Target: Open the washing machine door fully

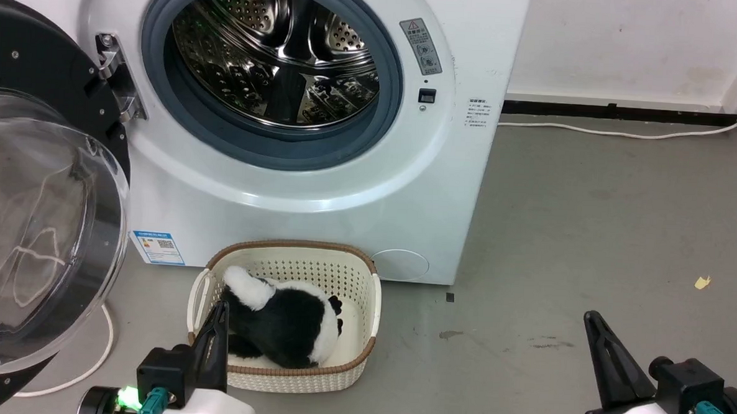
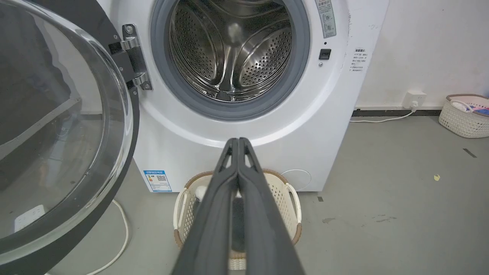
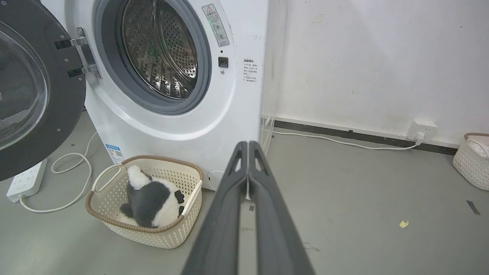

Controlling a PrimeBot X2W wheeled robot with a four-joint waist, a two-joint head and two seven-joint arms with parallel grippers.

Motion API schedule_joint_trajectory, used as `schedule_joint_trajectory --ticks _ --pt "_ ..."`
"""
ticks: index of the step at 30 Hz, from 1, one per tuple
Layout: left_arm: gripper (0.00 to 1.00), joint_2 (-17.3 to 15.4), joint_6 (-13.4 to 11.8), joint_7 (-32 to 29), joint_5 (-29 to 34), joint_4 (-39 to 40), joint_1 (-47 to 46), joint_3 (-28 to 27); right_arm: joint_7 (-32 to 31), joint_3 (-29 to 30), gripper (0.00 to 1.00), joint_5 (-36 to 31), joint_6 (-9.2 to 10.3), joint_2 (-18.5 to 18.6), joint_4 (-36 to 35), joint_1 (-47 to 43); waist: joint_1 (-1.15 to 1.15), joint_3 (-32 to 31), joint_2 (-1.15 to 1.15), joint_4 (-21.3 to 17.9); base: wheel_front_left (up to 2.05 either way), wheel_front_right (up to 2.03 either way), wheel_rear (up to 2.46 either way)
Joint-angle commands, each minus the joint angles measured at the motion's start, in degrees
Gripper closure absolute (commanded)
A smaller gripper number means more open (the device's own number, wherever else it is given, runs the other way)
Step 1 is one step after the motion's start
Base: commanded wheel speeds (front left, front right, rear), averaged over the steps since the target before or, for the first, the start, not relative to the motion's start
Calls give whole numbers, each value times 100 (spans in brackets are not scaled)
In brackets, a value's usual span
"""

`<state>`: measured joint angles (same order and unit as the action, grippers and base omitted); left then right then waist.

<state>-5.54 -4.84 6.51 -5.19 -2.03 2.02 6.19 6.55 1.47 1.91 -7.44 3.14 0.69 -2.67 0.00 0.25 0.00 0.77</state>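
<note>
The left gripper [image 1: 219, 311] sat low on the robot's left, its two dark fingers [image 2: 214, 214] pressed together tip to tip, pointing up and holding nothing. The right gripper [image 1: 591, 319] sat low on the robot's right, its fingers [image 3: 225, 229] likewise closed and empty, leaning slightly left. Behind each gripper was a black wrist block and a white forearm. A green light glowed on the left wrist [image 1: 129, 397].

Grey floor [image 1: 591, 229] lay before me: washer [image 1: 343, 212] standing on it, basket [image 1: 299, 375] just in front, white cord [image 1: 111, 336] looping at my left, yellow scrap [image 1: 702, 282] well off right.
</note>
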Motion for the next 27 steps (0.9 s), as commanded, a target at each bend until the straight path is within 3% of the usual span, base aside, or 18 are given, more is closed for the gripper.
schedule_joint_trajectory --ticks 1,27 --pt "100 38 42 -31 44 22 -106 -48 -31 -9 100 -34 -3 -15 -33 116 0 -1 0 -2 0 0 0" --pt "100 150 258 -335 276 111 -153 -327 -336 -77 100 -110 -4 -20 -51 190 0 -12 0 -38 0 0 0"
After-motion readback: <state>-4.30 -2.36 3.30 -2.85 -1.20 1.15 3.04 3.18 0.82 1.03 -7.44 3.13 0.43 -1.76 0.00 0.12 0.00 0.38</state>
